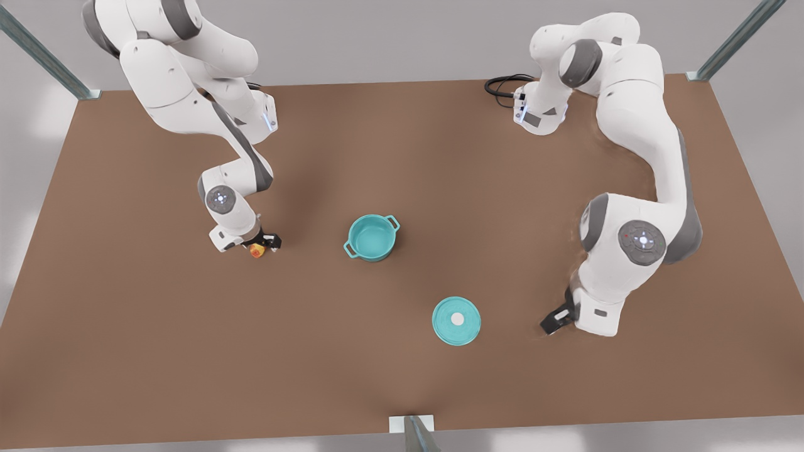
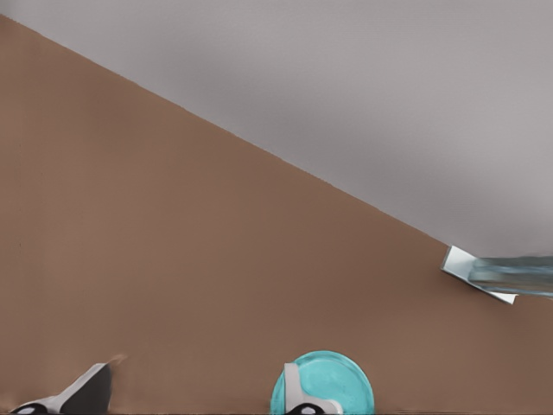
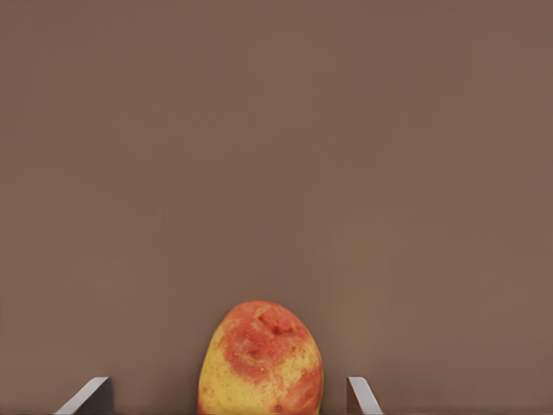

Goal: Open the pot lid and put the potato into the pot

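The teal pot (image 1: 372,237) stands uncovered in the middle of the table, with nothing inside it. The pot lid (image 1: 456,321) (image 2: 341,385) lies flat on the table nearer the front edge, white knob up. The potato (image 1: 256,251) (image 3: 261,359) rests on the table at the front view's left. My right gripper (image 1: 260,243) (image 3: 228,385) is low over it, open, with a finger on each side and a gap to both. My left gripper (image 1: 556,323) (image 2: 197,385) hangs open high above the table, to the front view's right of the lid and apart from it.
Black cables (image 1: 502,85) lie at the back beside an arm base. Metal frame posts (image 1: 414,433) (image 2: 501,277) stand at the table's edges. Bare brown table (image 1: 402,157) stretches behind the pot.
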Controlling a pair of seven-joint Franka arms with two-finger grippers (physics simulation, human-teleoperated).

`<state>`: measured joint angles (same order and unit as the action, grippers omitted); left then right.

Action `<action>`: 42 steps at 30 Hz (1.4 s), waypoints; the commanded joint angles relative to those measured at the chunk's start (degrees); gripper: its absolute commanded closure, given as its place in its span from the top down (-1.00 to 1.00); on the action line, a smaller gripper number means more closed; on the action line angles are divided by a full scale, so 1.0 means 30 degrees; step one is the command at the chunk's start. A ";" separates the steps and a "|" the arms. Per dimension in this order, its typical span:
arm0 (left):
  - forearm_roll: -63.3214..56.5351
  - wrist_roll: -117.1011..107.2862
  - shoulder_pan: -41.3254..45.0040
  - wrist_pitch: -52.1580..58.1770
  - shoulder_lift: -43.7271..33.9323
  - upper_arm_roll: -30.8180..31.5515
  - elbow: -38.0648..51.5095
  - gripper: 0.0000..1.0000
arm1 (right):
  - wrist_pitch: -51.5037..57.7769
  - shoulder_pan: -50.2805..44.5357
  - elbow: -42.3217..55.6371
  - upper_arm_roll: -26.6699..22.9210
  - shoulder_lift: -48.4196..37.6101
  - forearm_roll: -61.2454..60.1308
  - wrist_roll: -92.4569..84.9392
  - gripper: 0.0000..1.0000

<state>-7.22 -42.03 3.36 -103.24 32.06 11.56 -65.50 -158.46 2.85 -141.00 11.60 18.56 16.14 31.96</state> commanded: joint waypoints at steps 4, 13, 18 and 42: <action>0.2174 1.2867 -0.3171 0.2273 -0.7171 -0.0132 -0.8254 1.00 | -0.0062 0.0045 0.0008 -0.0350 0.0111 0.0771 0.0274 1.00; 0.2143 1.3014 -0.3200 0.2332 -0.7083 -0.0219 -0.8371 1.00 | -0.0091 0.0045 0.0008 -0.0350 0.0140 0.0771 0.0626 0.38; 0.2145 1.2985 -0.3405 0.2303 -0.7024 -0.0161 -0.8283 1.00 | -0.0120 0.0044 0.0008 -0.0350 0.0111 0.0771 0.0655 0.13; 0.2115 1.2810 -0.3405 0.2479 -0.7054 -0.0103 -0.8283 1.00 | 0.4742 -0.0131 0.2059 0.1524 -0.2232 -0.0460 0.3320 0.08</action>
<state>-0.83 -7.14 -6.85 -95.86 10.98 11.22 -90.38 -148.99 2.39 -135.04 15.97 12.14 15.45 36.50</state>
